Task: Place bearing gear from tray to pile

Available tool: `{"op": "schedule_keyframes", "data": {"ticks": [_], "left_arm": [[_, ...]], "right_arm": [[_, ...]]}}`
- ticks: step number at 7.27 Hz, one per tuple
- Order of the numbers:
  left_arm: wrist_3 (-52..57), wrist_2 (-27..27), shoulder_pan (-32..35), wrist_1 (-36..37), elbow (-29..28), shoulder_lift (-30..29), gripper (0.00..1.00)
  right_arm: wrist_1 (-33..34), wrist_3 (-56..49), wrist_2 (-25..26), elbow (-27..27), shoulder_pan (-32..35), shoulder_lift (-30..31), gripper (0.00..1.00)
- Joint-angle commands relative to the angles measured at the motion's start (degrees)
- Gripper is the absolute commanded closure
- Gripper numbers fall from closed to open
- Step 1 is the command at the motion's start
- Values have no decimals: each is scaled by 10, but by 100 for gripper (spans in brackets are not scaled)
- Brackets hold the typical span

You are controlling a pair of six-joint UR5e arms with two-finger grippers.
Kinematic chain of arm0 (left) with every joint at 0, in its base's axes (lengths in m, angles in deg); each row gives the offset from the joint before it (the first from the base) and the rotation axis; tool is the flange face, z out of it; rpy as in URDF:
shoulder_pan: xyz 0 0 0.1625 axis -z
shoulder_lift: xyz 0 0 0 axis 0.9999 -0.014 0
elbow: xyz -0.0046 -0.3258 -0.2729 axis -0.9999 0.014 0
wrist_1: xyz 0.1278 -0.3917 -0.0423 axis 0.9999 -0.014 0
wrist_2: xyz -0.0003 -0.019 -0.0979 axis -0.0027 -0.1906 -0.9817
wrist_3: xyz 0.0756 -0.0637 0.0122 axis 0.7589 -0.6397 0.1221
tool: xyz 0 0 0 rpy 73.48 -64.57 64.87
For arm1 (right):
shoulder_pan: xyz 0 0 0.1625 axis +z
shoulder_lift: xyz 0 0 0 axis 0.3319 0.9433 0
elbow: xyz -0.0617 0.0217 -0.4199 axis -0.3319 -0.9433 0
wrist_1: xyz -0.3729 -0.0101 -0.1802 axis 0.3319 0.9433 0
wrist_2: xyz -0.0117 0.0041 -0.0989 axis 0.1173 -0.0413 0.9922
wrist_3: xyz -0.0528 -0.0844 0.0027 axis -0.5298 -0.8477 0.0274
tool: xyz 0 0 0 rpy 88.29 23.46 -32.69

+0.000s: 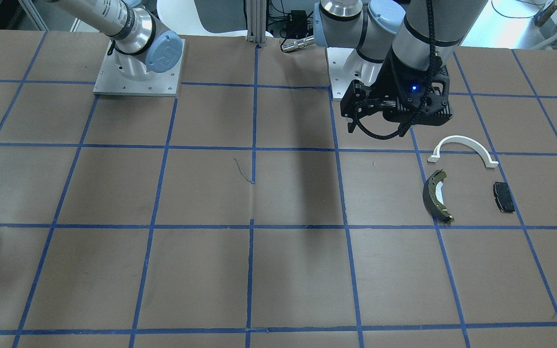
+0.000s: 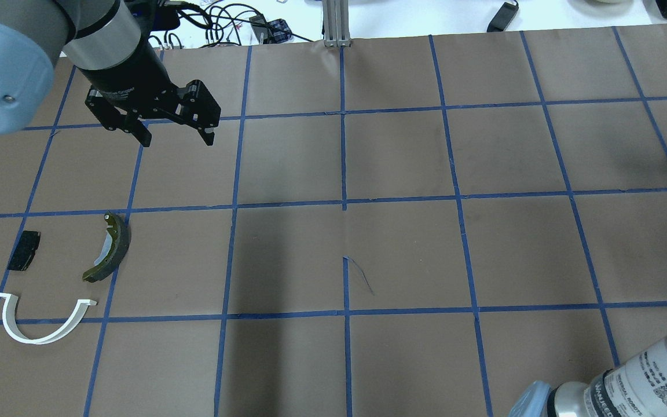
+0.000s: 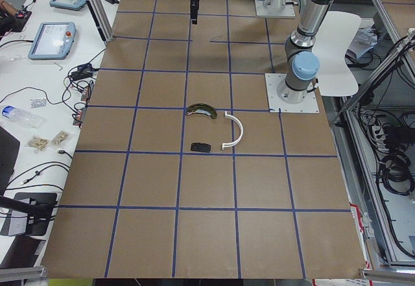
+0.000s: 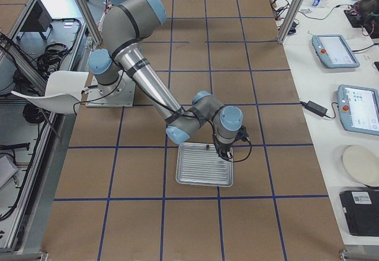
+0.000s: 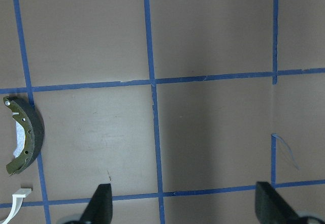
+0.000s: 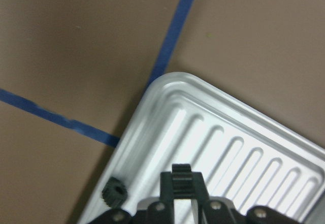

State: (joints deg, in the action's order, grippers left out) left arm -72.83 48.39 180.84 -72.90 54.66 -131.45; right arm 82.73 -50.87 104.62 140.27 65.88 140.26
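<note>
1. Gear (image 6: 114,192) sits at the tray (image 6: 167,89) edge, near a corner, just beside the right tool (image 6: 181,181) — its fingers are nearly closed, most likely holding something.
2. Left tool (image 2: 177,139) gapes wide above the counter (image 2: 403,249), apart from the pile (image 2: 102,262) — white arc (image 2: 32,340), brake shoe (image 2: 119,242), black pad (image 2: 24,250).

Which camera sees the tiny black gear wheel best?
The right wrist-mounted view: the bearing gear is close, teeth visible, at the edge of the tray. Exterior right and overhead show only a dark speck; the others miss it.
</note>
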Motion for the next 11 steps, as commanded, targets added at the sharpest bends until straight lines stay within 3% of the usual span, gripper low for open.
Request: {"op": "schedule_keyframes", "data": {"ticks": [1,2,5,7,11], "left_arm": [[0,0,-1,0,0,0,0],[0,1,-1,0,0,0,0],[1,0,0,0,0,0,0],[1,0,-1,0,0,0,0],[1,0,-1,0,0,0,0]], "right_arm": [[-138,145,-22,32,90,79,100],[-139,179,-24,57,149,121,100],[-137,431,-25,142,334,193,100],[-122,644,-57,158,477,193,100],[47,947,-71,179,699,107,100]]}}
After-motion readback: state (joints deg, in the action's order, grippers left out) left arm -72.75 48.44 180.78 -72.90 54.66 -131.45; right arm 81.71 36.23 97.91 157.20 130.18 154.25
